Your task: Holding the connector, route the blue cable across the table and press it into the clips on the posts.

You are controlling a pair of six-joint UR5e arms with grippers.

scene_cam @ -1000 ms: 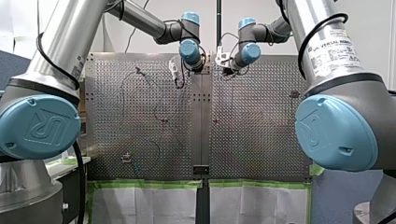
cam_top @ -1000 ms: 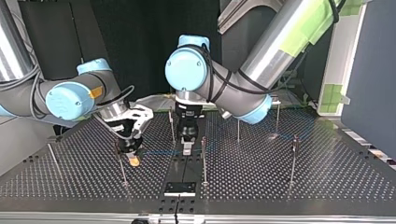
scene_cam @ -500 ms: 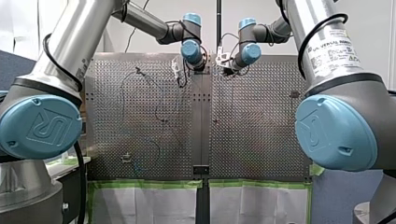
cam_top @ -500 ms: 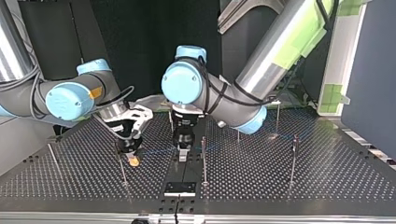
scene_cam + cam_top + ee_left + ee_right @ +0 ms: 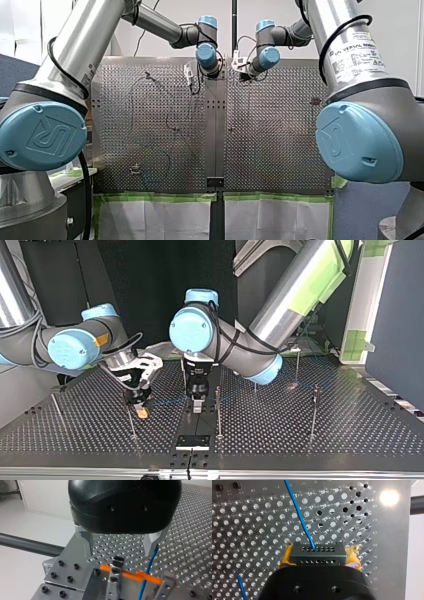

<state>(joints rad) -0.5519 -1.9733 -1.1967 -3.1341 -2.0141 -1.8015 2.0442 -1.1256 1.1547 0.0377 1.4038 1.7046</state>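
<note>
The connector [image 5: 317,552] is being clamped between the yellow pads [image 5: 286,558] of my right gripper [image 5: 142,410], with the fingers closed on its black body. The blue cable [image 5: 299,515] is being led out of its face and away over the perforated table [image 5: 242,530].

Across the gap, the metal fingers [image 5: 87,540] of my left gripper [image 5: 119,552] are being held wide apart, with nothing gripped. The cable is being passed right against the tip of one finger. Whether it lies inside the gap or just outside cannot be told. From there it is being dropped toward the orange clip [image 5: 130,573] on the posts [image 5: 113,580] directly ahead of the fingers.

In the top view, the line is being strung low over the table between the two grippers, then onward toward the view's right.

By the look of it, the pressing step is being set up at this clip. The dangers are being counted here:

- If the fingers are closed or lowered while the cable sits at the edge of the finger, it is likely to be pushed aside and not seated.
- If the line is being drawn too tight from the connector end, it could be lifted off the clip or dragged through the pads.
- With the posts this near, a finger could be knocked against one on the way down.
</note>
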